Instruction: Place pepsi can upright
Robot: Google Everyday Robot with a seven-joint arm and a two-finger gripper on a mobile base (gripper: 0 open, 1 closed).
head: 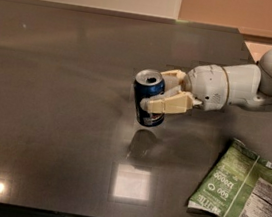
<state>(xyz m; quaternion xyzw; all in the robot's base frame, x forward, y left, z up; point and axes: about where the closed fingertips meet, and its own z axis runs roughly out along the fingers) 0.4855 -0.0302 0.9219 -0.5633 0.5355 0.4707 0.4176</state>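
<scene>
The pepsi can (149, 92) is dark blue with a silver open top and stands nearly upright near the middle of the dark table (52, 93). Its base is at or just above the surface; I cannot tell if it touches. My gripper (158, 91) reaches in from the right and is shut on the can, with one cream finger (169, 105) across its front and the other behind it. The white arm runs off to the right.
A green snack bag (238, 190) lies flat at the front right of the table. The table's right edge is near the arm, and its front edge runs along the bottom of the view. Light spots reflect on the glossy top.
</scene>
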